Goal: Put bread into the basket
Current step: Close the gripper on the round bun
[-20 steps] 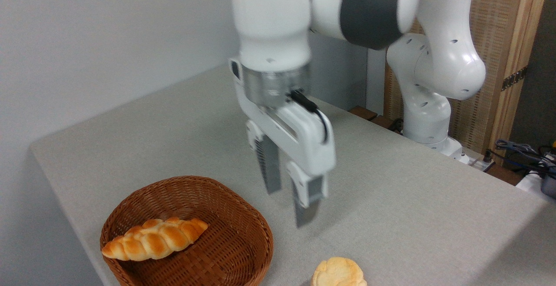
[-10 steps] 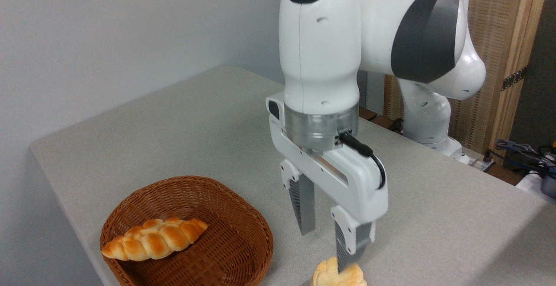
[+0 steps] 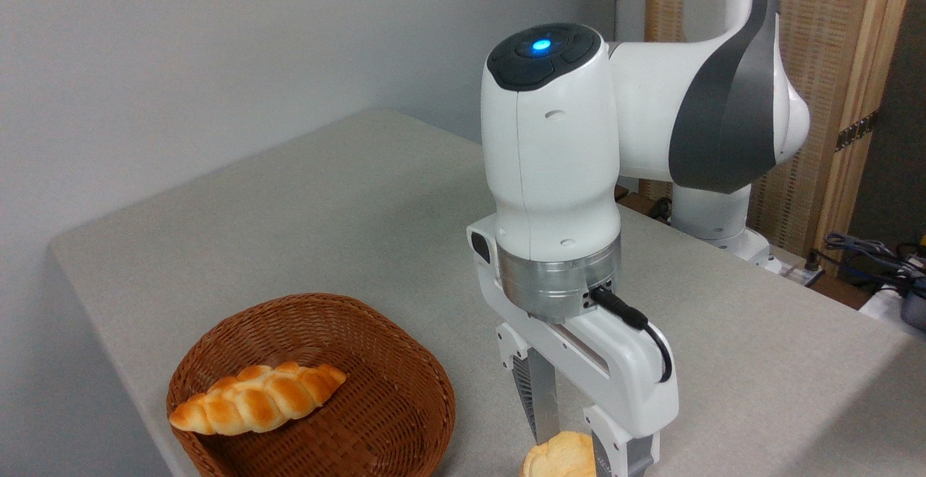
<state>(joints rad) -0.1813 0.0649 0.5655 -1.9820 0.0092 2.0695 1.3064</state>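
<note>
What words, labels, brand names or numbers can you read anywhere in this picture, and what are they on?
None: no readable text shows anywhere.
The robot arm carries only a glowing blue light, no lettering.
The wicker basket, braided loaf, bun and table bear no markings.

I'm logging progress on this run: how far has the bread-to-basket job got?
Early stage. The bread sits on the table, right of the basket, not yet in it. In hand: the end effector is down around the bun, one finger either side, jaws open, no grip visible. Left: close, lift, carry left and release into the basket, where only a braided loaf lies.
</note>
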